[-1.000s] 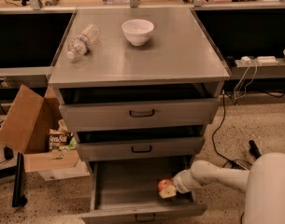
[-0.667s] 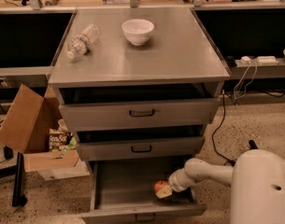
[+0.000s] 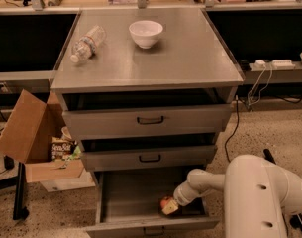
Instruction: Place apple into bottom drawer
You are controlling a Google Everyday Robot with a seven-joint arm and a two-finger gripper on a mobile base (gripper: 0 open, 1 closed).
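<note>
The bottom drawer (image 3: 130,197) of the grey cabinet is pulled open and shows a plain grey inside. The red-orange apple (image 3: 165,202) with a yellowish patch is inside it, toward the right, low over the drawer floor. My gripper (image 3: 170,206) reaches in from the right on the white arm (image 3: 200,182) and is opening at the apple. I cannot tell whether the apple touches the drawer floor.
The two upper drawers (image 3: 150,120) stand slightly ajar above the open one. A white bowl (image 3: 146,32) and a lying plastic bottle (image 3: 87,43) are on the cabinet top. An open cardboard box (image 3: 29,133) stands at the left. Cables (image 3: 237,128) hang at the right.
My gripper has moved the apple a little to the left and lower inside the bottom drawer. The arm has swung further in over the drawer.
</note>
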